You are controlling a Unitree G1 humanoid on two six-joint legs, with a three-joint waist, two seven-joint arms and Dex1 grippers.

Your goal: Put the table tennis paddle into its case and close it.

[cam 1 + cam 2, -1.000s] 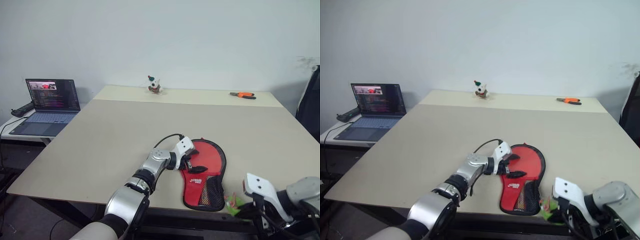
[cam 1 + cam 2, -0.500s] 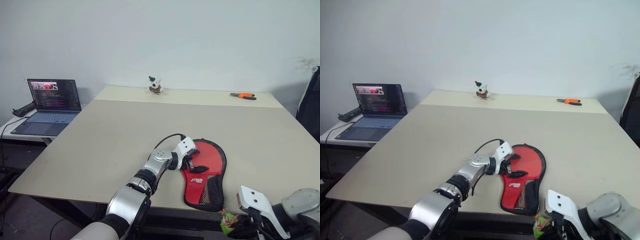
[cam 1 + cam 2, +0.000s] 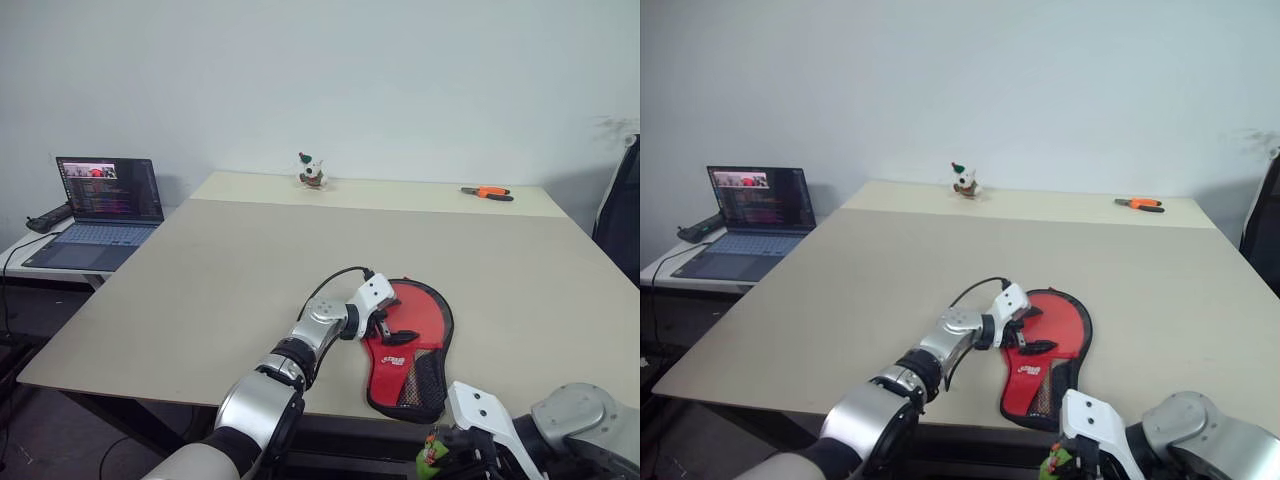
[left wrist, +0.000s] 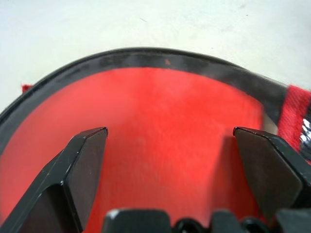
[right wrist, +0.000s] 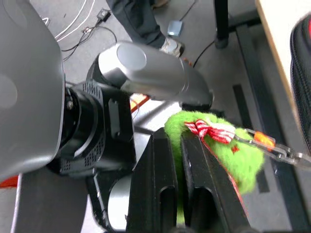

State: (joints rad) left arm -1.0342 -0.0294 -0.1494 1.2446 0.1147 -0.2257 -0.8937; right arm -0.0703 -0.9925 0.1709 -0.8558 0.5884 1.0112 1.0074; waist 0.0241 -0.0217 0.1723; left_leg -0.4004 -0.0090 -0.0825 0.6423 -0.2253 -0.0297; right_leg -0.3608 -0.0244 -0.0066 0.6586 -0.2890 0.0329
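case (image 3: 408, 345) lay near worktop (image 3: 200, 280) front edge, long axis toward robot | left gripper (image 3: 388, 328) spread wide over its round end | right gripper (image 5: 181, 160) pinched green zipper tag (image 5: 214, 145) off the edge

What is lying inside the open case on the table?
Inside the case a red surface shows, likely the paddle's rubber face. The open left gripper covers part of it. The paddle's handle cannot be seen under the mesh side.
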